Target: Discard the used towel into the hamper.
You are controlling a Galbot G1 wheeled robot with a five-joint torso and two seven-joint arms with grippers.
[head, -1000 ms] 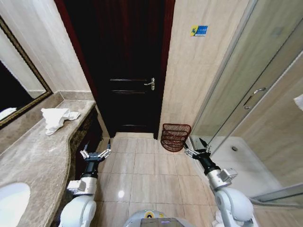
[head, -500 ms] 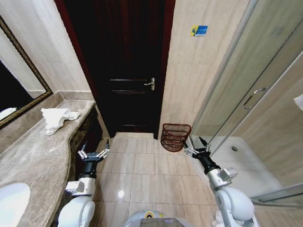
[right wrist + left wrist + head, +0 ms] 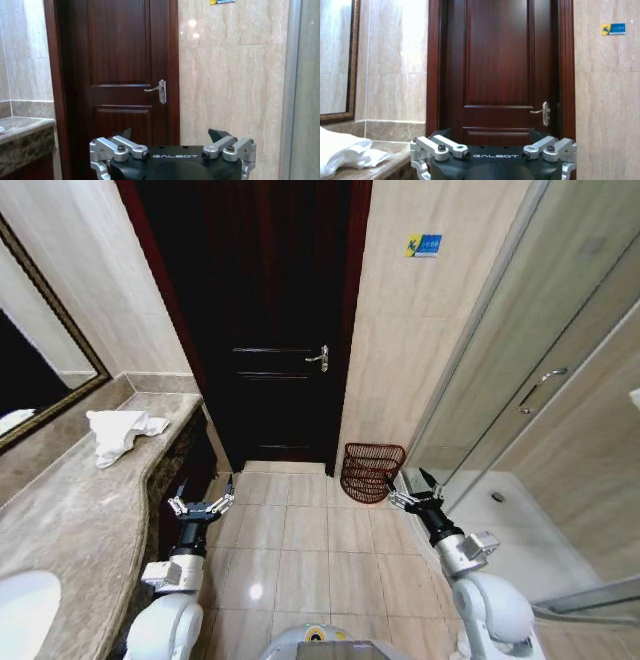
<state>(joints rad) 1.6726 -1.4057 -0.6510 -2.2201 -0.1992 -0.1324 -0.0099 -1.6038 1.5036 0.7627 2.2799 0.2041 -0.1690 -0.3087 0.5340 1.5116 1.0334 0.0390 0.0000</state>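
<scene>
A crumpled white towel (image 3: pixel 118 432) lies on the marble counter (image 3: pixel 75 510) at the left; the left wrist view shows the towel (image 3: pixel 342 152) beside the mirror. The hamper (image 3: pixel 370 470), a dark reddish-brown open-weave basket, stands on the floor against the wall right of the door. My left gripper (image 3: pixel 201 500) hangs open and empty over the floor beside the counter's edge, at about the towel's height. My right gripper (image 3: pixel 415 492) is open and empty too, just right of the hamper and slightly nearer to me.
A dark wooden door (image 3: pixel 265 330) with a silver handle (image 3: pixel 319 359) is straight ahead, closed. A glass shower enclosure (image 3: pixel 530 400) fills the right side. A white sink (image 3: pixel 25 605) sits in the counter near me, and a framed mirror (image 3: pixel 40 370) hangs above. Tiled floor lies between the arms.
The whole head view has shifted slightly, so the camera moved a little. Both arms hold nearly the same pose; the towel and hamper stay put.
</scene>
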